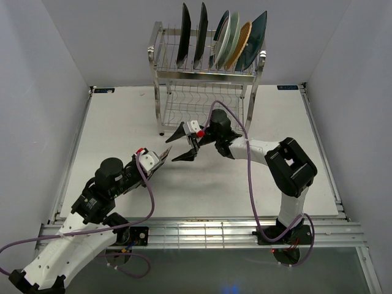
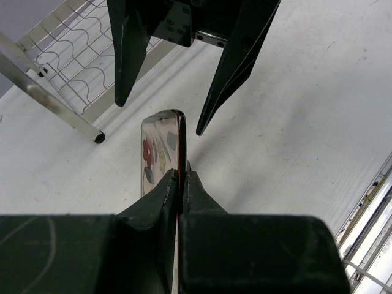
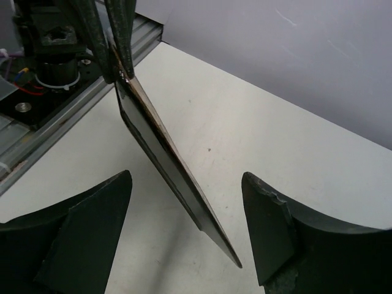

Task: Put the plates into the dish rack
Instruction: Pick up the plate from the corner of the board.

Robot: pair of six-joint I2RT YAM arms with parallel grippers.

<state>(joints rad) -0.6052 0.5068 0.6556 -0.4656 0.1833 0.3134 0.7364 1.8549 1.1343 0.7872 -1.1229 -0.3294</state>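
Rack (image 1: 205,76) at 12 o'clock, plates (image 1: 236,40) upright in its top tier. At centre, the left gripper (image 2: 180,177) pinches the floral plate (image 2: 160,147) on edge. The right gripper (image 1: 182,145) straddles its far end, jaws spread. Best to centre them, clamp firmly, then let the left release.

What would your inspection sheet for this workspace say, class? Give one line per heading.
Surface: white table.
Job's things: dish rack at the back, several plates standing on edge in its top tier; floral plate held on edge.
Clutter: nothing seen.
Hands: left hand shut on the floral plate; right hand open, fingers either side of the plate's free end, not touching.
Cables: purple cables loop from both arms.
Surroundings: pale walls; metal rail along the near edge.
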